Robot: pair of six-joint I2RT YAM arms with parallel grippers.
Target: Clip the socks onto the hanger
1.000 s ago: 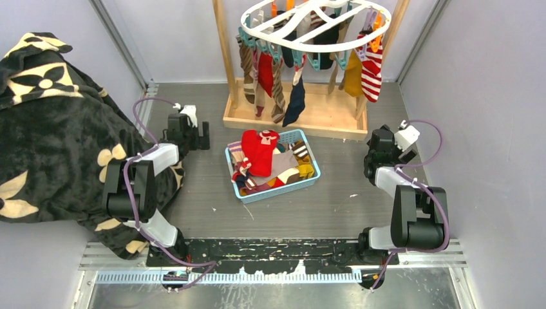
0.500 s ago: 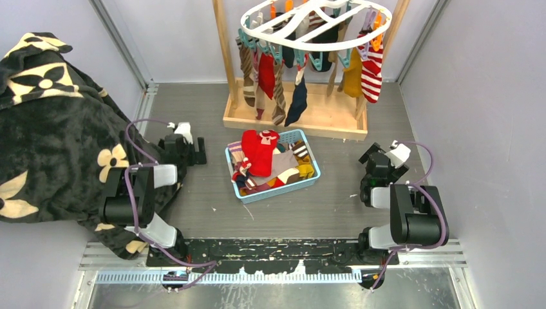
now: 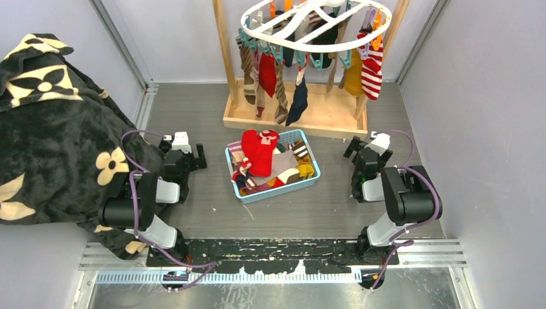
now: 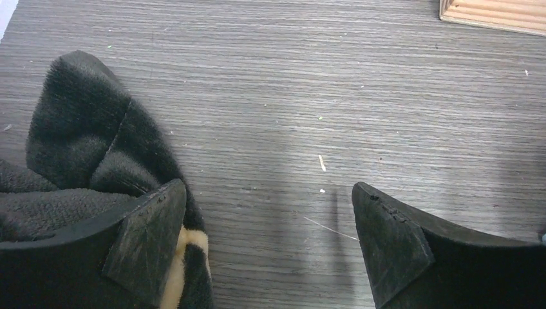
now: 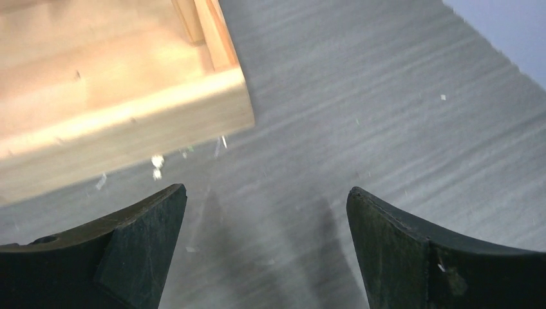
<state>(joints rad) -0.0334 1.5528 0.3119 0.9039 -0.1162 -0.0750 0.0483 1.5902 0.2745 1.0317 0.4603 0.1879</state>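
Note:
The white oval hanger [image 3: 315, 26] hangs at the back of the top view with teal and orange clips. Several socks dangle from it: a red one [image 3: 266, 74], a navy one [image 3: 297, 103], a yellow one [image 3: 353, 80] and a red-and-white striped one [image 3: 371, 74]. More socks, a red one [image 3: 259, 151] on top, fill the blue basket [image 3: 283, 188]. My left gripper [image 3: 198, 156] [image 4: 267, 225] is open over bare table, left of the basket. Right of the basket, my right gripper [image 3: 357, 149] [image 5: 267, 219] is open, with nothing between its fingers.
A black floral blanket [image 3: 58, 129] [image 4: 84, 141] is heaped on the left and touches my left gripper's left finger [image 4: 148, 244]. The wooden stand [image 3: 296, 119] [image 5: 116, 109] carries the hanger; its base corner [image 4: 496, 13] lies ahead. Grey walls close in both sides.
Both arms have folded low. The left gripper slid nearer, the right gripper moved left. The hanger has swayed slightly.

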